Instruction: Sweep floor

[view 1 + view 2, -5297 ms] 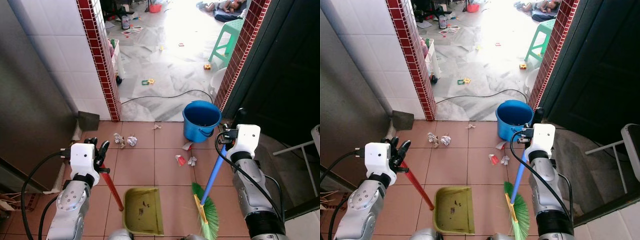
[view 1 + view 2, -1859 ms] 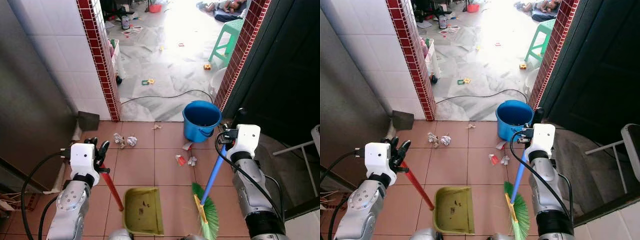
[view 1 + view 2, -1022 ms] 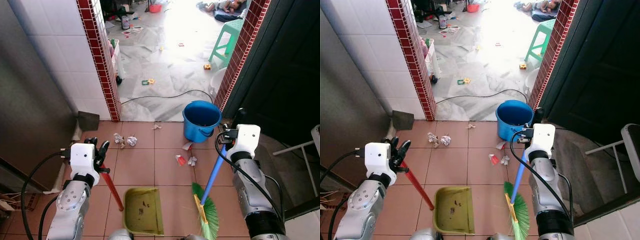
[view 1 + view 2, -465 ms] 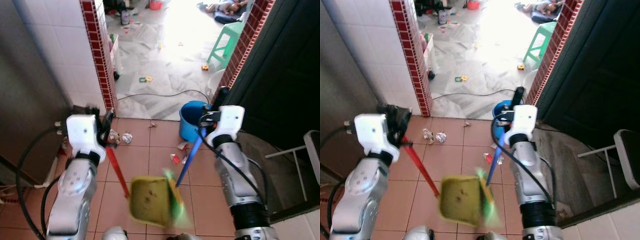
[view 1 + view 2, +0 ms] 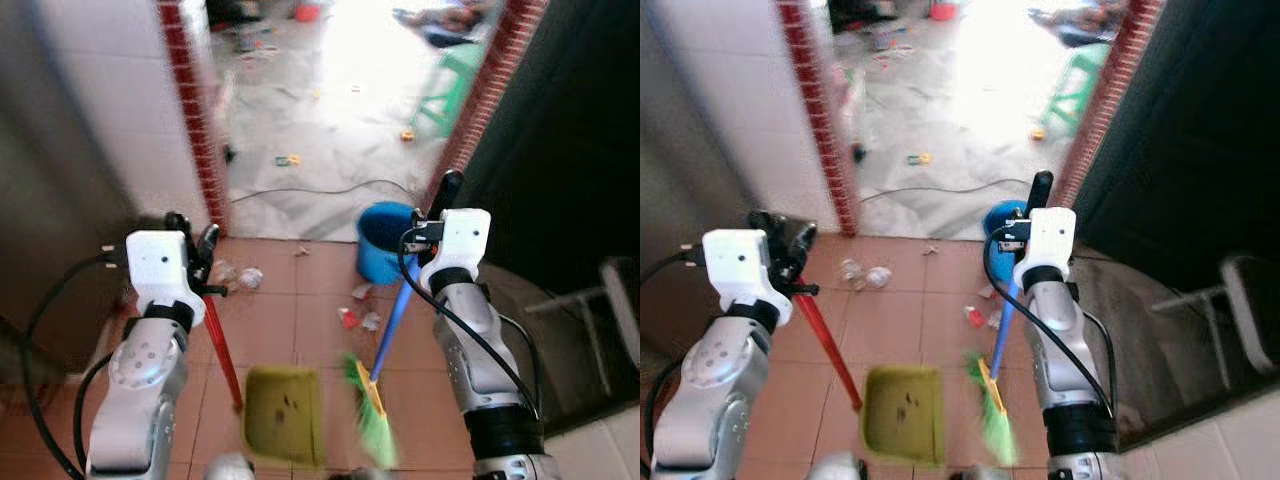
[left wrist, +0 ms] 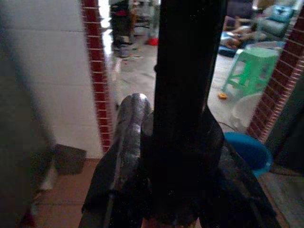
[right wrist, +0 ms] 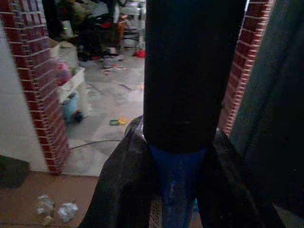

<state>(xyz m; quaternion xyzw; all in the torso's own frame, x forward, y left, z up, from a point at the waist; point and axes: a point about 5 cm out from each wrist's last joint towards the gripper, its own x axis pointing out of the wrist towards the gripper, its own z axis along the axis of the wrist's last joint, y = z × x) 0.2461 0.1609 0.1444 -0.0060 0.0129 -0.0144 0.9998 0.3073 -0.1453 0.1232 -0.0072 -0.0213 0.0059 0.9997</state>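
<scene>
Left eye view was blurred, yet the main items could be made out. The left hand (image 5: 188,243) was raised at the robot's left side, clenched around the red handle (image 5: 222,350) of a yellow-green dustpan (image 5: 281,427), which sat low over the terracotta tiled floor (image 5: 280,325) directly ahead of the robot. The right hand (image 5: 440,205) was raised at the robot's right side, clenched on the blue handle (image 5: 392,318) of a broom; the shaft slanted down and toward the robot's left to the green broom head (image 5: 373,423), which lay just beside the dustpan's right edge. Right wrist view confirmed the blue shaft (image 7: 176,183) held between the black fingers (image 7: 122,185). Crumpled paper scraps (image 5: 238,276) lay on the tiles near the red brick pillar (image 5: 192,110) on the left, well apart from the dustpan. More small litter (image 5: 359,318) lay between the dustpan and a blue bucket (image 5: 389,240), which stood at the doorway threshold close to the right hand. Beyond the doorway, a black cable (image 5: 320,189) ran across the pale marble floor, and a green plastic stool (image 5: 447,88) stood further back on the right.
</scene>
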